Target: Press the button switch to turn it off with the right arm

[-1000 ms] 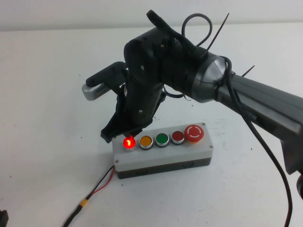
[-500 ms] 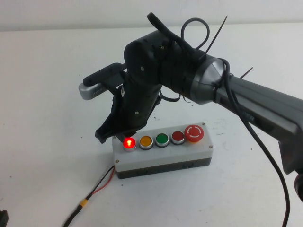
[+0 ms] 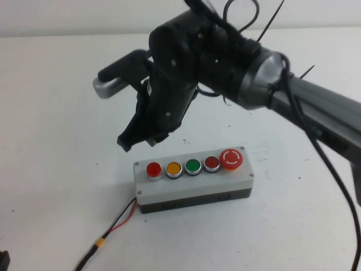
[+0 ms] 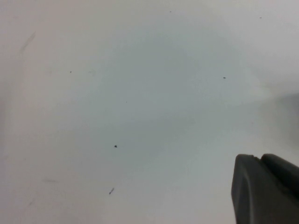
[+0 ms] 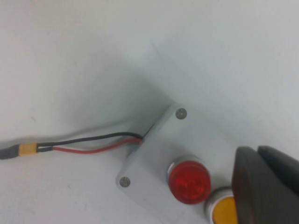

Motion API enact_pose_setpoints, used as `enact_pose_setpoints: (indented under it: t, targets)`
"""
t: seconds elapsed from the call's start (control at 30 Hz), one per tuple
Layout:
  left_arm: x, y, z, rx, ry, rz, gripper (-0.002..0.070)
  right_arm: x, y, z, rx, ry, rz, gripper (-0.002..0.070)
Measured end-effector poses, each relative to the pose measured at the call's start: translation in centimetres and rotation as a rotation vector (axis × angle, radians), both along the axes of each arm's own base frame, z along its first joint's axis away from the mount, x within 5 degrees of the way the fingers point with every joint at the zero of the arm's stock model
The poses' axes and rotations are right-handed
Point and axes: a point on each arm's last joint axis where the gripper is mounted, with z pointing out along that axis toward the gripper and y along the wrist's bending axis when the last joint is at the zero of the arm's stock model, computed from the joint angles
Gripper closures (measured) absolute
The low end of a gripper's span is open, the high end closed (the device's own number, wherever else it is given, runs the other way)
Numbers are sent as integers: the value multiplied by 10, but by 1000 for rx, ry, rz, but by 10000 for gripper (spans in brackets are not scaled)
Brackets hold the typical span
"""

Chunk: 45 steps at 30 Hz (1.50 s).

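Note:
The button switch [image 3: 193, 183] is a light grey box on a dark base, with red, yellow, green and red round buttons and a bigger red mushroom button [image 3: 231, 158]. Its leftmost red button [image 3: 153, 169] is unlit; it also shows in the right wrist view [image 5: 188, 181] beside the yellow one [image 5: 224, 211]. Red-black wires [image 3: 121, 220] leave its left end. My right gripper [image 3: 135, 138] is shut and empty, raised above and behind the box's left end. My left gripper [image 4: 261, 161] is shut over bare table.
The wires end in a yellow connector [image 3: 99, 243] near the front left. The tip of my left gripper shows at the front left corner. The right arm's black cables [image 3: 333, 169] hang at the right.
My right gripper has lifted up and back off the leftmost red button. That button's light has gone out.

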Motion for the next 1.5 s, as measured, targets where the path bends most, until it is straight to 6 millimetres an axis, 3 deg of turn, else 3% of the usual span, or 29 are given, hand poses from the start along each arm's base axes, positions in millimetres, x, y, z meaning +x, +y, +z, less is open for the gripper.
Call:
enact_pose_setpoints:
  t: [0.2,0.43,0.67,0.8,0.93,1.3,1.5]
  targets:
    - [0,0,0,0,0,0,677,-26,-30,56,55,-71,-2,692]
    - [0,0,0,0,0,0,677,-75,-83,91,70,-67,-13,692]
    - [0,0,0,0,0,0,677,-136,-152,121,136,-98,-85,692]
    - [0,0,0,0,0,0,677,-164,-182,123,155,-109,-91,692]
    - [0,0,0,0,0,0,677,-178,-198,126,167,-126,-92,692]
    - [0,0,0,0,0,0,677,-180,-205,127,127,-188,-40,692]
    - [0,0,0,0,0,0,677,-185,-218,105,128,-261,-40,692]
